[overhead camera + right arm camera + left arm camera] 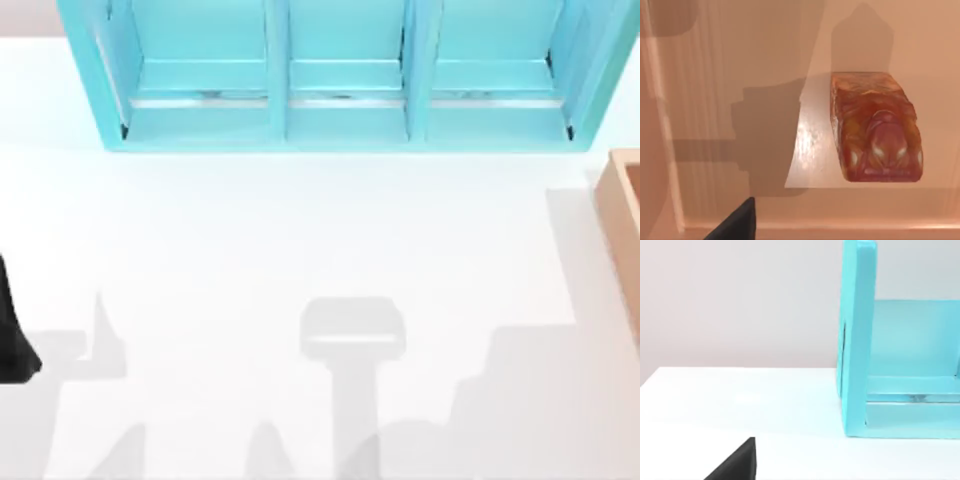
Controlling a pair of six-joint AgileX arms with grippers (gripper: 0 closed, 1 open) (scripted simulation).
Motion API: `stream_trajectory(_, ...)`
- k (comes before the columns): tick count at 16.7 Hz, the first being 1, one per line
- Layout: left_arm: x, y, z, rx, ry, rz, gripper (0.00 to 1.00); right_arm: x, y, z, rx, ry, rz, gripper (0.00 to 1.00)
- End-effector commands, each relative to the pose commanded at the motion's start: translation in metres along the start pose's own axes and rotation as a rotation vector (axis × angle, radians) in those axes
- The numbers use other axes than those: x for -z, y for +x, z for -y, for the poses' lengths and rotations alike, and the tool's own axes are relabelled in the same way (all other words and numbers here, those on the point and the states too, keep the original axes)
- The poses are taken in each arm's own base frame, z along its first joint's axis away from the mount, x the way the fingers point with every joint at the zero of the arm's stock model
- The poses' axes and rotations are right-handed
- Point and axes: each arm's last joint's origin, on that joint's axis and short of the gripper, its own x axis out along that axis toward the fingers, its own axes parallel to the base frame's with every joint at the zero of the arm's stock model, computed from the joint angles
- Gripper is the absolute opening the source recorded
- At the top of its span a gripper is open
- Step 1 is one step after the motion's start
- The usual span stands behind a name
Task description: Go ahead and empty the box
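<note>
- A black part of the left arm (pixel 14 330) is seen at the left edge of the white table (pixel 300 240), well apart from everything else; it is judged parked. A dark tip of the left gripper (pixel 737 462) shows in the left wrist view, low over the table; whether its fingers are apart or together cannot be told.
- A big cyan three-compartment shelf unit (pixel 345 75) stands along the far edge of the table. Its open front faces the left wrist camera. No loose item is made out in its compartments.
- The light tan-orange wooden box (pixel 625 215) with thick plain walls sits at the right edge of the table, only partly seen, just beside the right end of the shelf unit.
- In the right wrist view, a glossy reddish-brown oblong block (pixel 874 127) is seen lying flat on the box floor, at a pale glossy patch; whether it rests partly on that patch cannot be told.
- A dark tip of the right gripper (pixel 737 222) shows above the box interior; the state of its fingers cannot be told.
- The right arm is judged far nearer. The block lies offset to one side of that tip, its long axis running away from the wrist camera, so closing across the short width is judged the fitting approach.
</note>
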Motion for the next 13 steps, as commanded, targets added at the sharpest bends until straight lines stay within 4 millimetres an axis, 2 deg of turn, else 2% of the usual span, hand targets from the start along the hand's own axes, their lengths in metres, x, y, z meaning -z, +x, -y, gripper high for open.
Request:
stream_trajectory(7, 0.000, 0.000, 0.000, 0.000, 0.000, 0.000, 1.00, 0.000, 0.003, -0.001, 0.000, -0.002, -0.001, 1.00)
stream_trajectory(10, 0.000, 0.000, 0.000, 0.000, 0.000, 0.000, 1.00, 0.000, 0.022, -0.001, -0.002, 0.000, -0.005, 1.00)
stream_trajectory(13, 0.000, 0.000, 0.000, 0.000, 0.000, 0.000, 1.00, 0.000, 0.050, 0.000, -0.001, 0.000, -0.003, 1.00)
